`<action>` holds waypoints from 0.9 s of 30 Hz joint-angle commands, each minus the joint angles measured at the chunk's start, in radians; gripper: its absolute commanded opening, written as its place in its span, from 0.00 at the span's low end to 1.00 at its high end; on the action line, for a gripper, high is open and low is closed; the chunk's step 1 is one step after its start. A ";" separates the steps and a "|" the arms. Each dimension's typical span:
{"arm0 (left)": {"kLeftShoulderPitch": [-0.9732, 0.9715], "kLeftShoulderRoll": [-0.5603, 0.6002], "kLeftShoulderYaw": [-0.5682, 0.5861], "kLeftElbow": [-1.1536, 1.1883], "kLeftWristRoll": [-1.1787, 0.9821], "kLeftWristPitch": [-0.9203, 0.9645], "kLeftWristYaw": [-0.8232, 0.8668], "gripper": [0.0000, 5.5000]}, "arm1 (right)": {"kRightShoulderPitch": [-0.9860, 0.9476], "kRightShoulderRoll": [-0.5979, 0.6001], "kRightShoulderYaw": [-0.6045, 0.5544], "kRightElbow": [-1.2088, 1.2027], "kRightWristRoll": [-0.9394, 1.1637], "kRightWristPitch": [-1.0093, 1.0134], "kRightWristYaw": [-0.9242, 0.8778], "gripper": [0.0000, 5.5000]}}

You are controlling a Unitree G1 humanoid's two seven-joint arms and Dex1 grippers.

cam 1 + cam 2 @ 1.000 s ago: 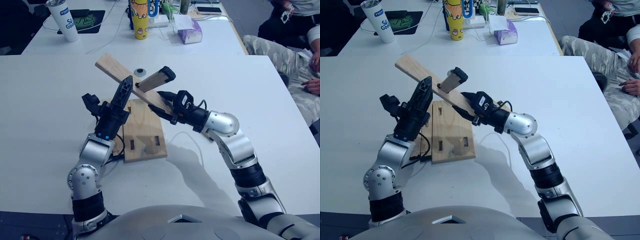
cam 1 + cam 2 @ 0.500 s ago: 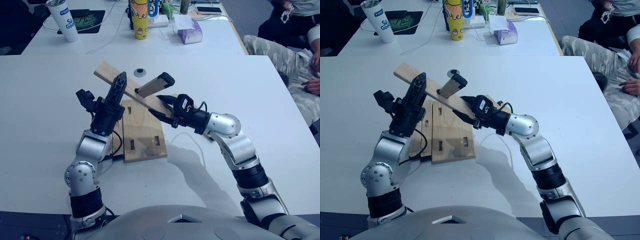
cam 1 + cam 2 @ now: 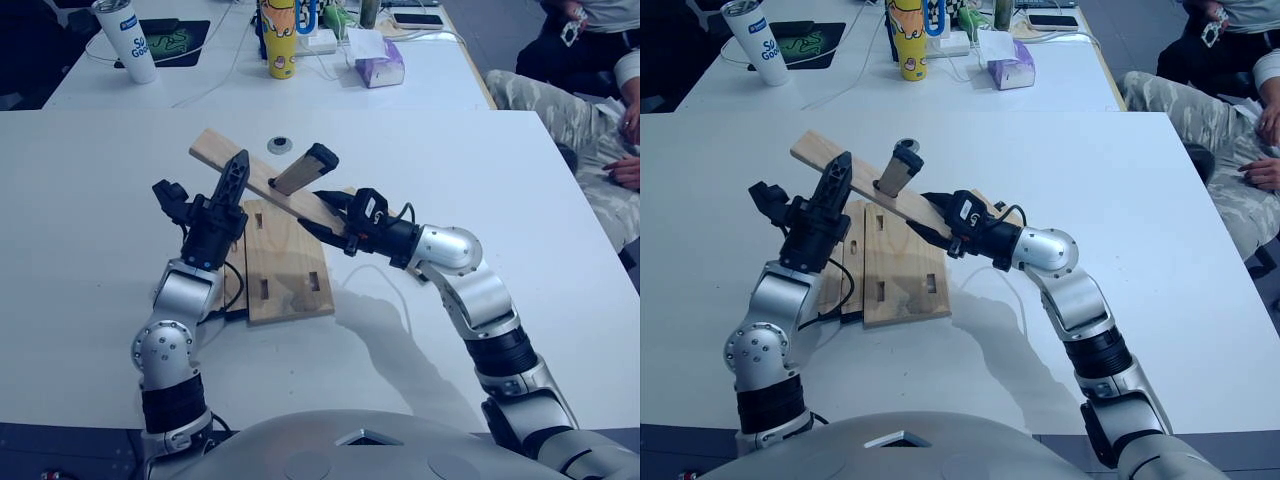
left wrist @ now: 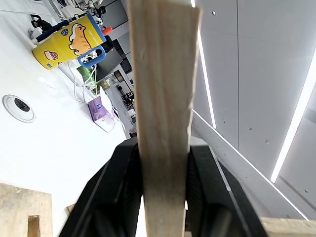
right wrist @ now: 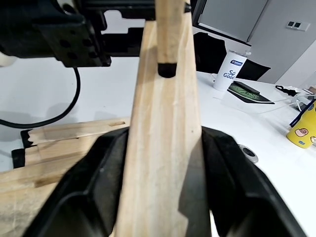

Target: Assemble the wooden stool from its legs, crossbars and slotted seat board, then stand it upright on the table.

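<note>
Left arm bent upward, right arm extended inward, both above the tabletop [image 3: 480, 180]; left gripper [image 3: 236, 180] and right gripper [image 3: 322, 215] each clamped on one tilted leg board [image 3: 215, 148]; one crossbar [image 3: 303, 168] slotted into it between them; one seat board [image 3: 285, 270] flat beneath both.
</note>
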 commanded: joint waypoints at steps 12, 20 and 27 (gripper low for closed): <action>-0.079 -0.049 0.198 0.110 0.045 -0.203 0.150 0.19 | -0.069 -0.207 -0.001 0.022 0.083 0.069 0.281 0.59; -0.089 -0.037 0.230 0.132 0.076 -0.230 0.165 0.19 | -0.077 -0.263 0.170 -0.072 0.062 0.217 0.410 0.59; -0.041 -0.062 0.223 0.104 0.087 -0.237 0.169 0.19 | -0.146 -0.242 0.262 -0.068 -0.027 0.284 0.378 0.59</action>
